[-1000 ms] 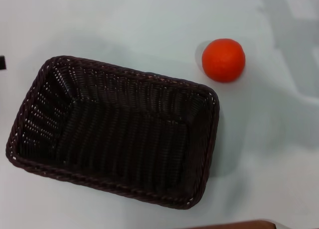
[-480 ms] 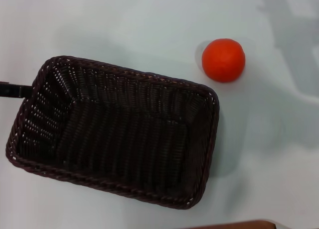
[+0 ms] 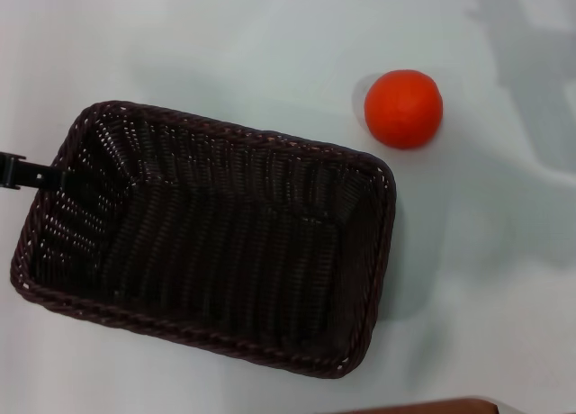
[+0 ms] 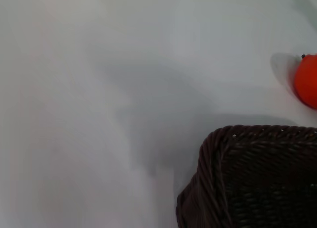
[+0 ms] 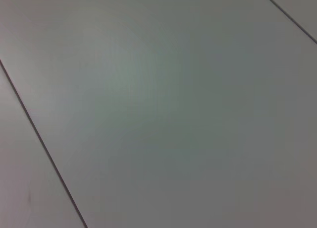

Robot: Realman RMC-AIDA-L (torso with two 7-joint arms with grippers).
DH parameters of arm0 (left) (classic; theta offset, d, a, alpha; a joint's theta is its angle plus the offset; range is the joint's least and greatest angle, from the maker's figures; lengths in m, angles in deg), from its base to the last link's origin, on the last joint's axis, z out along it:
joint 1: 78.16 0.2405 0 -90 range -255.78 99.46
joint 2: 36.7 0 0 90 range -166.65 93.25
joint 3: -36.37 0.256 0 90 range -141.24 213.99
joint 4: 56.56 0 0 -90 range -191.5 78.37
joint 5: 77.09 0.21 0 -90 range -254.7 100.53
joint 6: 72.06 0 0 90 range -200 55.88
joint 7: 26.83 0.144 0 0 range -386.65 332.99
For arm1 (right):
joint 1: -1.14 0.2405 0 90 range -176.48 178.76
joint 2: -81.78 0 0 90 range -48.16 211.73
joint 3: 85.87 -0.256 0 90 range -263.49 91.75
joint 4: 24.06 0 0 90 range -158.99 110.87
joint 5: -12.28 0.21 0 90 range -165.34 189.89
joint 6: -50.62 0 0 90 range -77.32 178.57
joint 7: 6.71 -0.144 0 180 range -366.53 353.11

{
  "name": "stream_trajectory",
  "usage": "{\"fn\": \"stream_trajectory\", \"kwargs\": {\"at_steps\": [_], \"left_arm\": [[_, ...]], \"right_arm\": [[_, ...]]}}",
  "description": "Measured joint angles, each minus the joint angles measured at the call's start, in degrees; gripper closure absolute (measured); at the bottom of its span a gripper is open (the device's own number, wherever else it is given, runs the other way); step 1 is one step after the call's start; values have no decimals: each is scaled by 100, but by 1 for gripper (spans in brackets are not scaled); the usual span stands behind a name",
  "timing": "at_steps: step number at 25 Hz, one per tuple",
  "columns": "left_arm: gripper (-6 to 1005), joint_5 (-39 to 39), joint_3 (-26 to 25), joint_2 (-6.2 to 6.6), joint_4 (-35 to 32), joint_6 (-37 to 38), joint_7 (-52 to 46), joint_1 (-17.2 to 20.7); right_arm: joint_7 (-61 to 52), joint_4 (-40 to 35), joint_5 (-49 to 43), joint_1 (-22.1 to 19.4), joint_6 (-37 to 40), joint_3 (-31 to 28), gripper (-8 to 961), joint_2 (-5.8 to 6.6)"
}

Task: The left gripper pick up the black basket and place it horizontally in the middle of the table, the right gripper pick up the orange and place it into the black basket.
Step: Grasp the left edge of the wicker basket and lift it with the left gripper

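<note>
On the plain pale white table (image 3: 225, 45), the large dark woven wicker basket (image 3: 211, 243) sits skewed and empty, the small round red-orange fruit (image 3: 403, 108) lying just beyond its far right corner, so neither placement appears done. A black finger piece of the left gripper (image 3: 22, 173) reaches the basket's left rim; whether it grips cannot be told. The right gripper is out of view, and nothing else obstructs.

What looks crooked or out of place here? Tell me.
The basket lies askew on the table, not horizontal. The orange sits outside it, off its far right corner. Nothing is spilled or damaged.
</note>
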Motion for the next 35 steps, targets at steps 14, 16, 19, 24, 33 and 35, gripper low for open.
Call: {"fn": "stream_trajectory", "kwargs": {"at_steps": [14, 16, 19, 24, 33, 35], "left_arm": [[234, 722, 207, -323, -148, 189, 16, -97], [248, 724, 170, -330, -112, 237, 0, -98], [268, 720, 110, -332, -97, 266, -9, -98], [359, 724, 152, -329, -154, 245, -2, -98], [708, 697, 145, -334, -152, 171, -2, -105], [756, 693, 134, -334, -146, 156, -2, -101]], "right_arm": [[-10, 9, -2, 0, 97, -3, 129, 8], [-10, -4, -2, 0, 97, -3, 129, 8], [-12, -20, -1, -11, 97, -3, 129, 8], [-43, -25, -1, -45, 97, -73, 129, 14], [-46, -25, -1, -37, 116, -123, 128, 17], [-45, -20, -1, -36, 141, -133, 128, 17]]}}
